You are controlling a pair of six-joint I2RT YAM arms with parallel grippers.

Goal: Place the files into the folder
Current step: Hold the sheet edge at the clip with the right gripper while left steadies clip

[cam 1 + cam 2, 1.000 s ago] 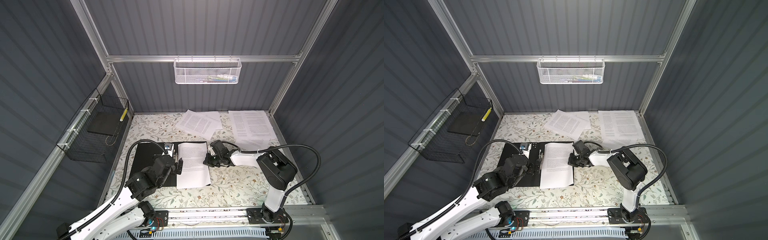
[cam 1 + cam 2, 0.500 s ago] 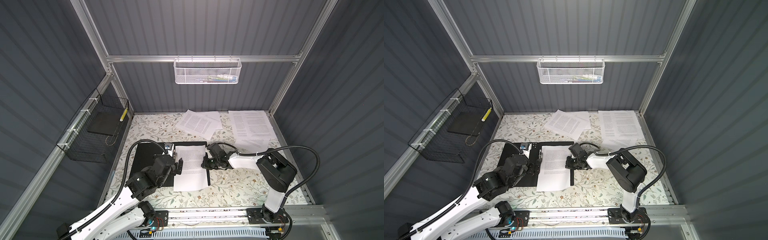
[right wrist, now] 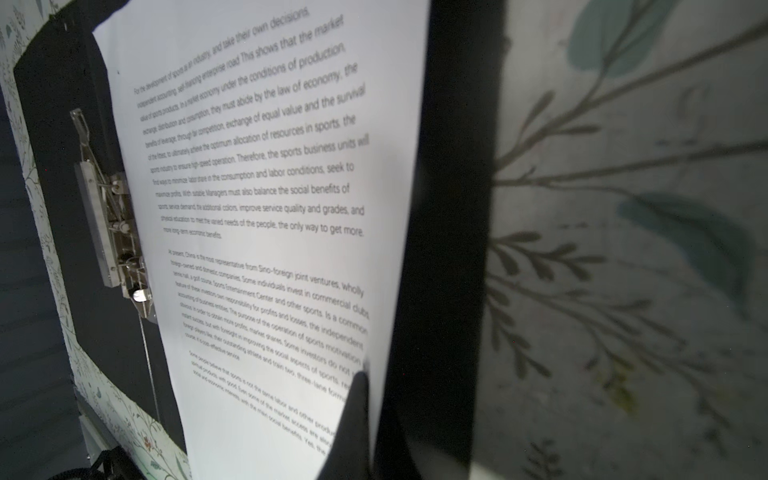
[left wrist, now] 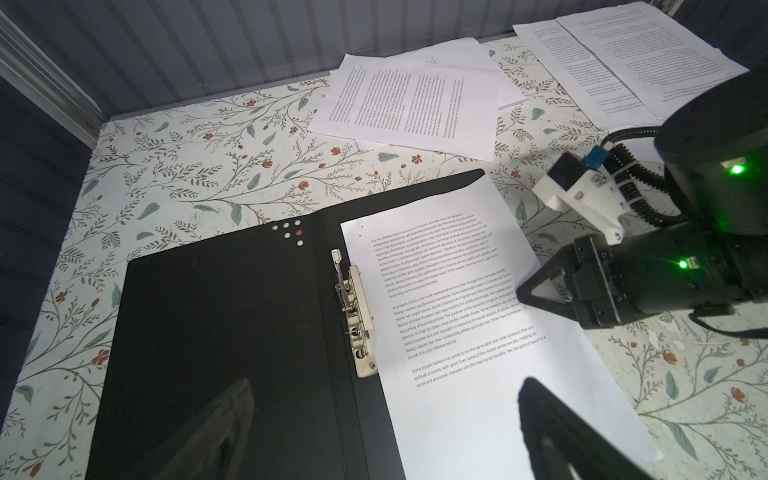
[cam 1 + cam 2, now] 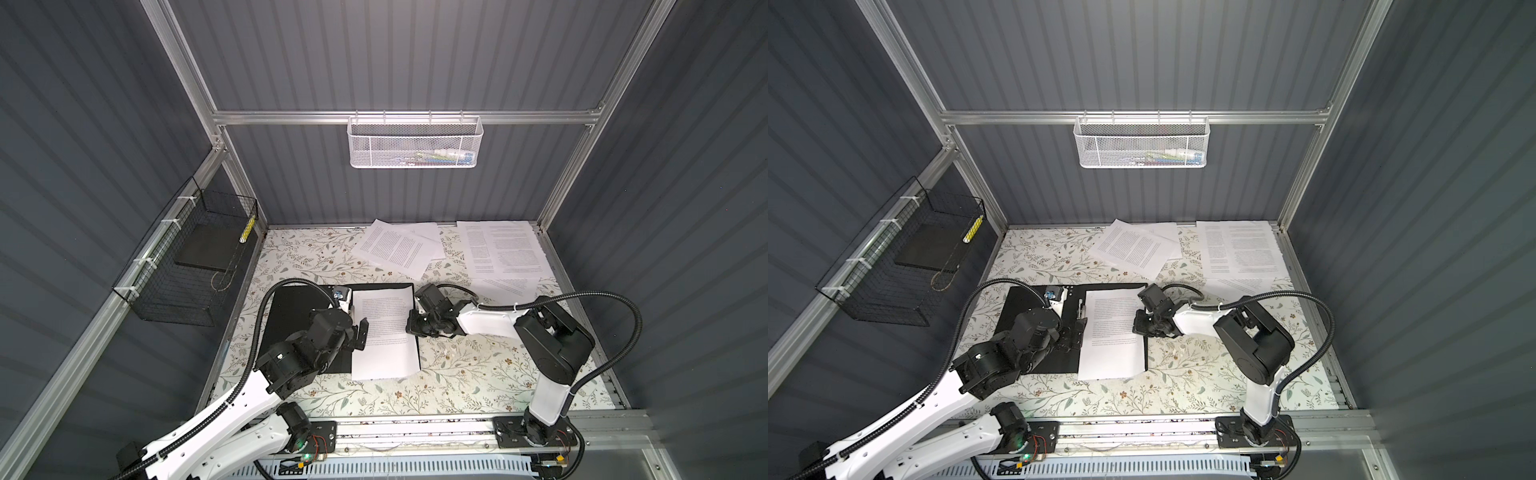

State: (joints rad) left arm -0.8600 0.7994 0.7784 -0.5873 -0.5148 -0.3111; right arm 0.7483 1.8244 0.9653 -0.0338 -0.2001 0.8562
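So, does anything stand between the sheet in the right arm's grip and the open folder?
Nothing visible does. The sheet already lies on the right half of the folder, one edge beside the metal clip. The right gripper pinches its other edge; the left gripper hangs over the clip side, jaws open.

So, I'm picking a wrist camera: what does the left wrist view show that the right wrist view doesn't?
Left wrist only: the loose files at the back, the pale dots, the right end effector from outside. Right wrist only: its fingertip on the sheet, close up, and the bare folder strip beside it. Both: the open folder, its metal clip, the sheet lying on it.
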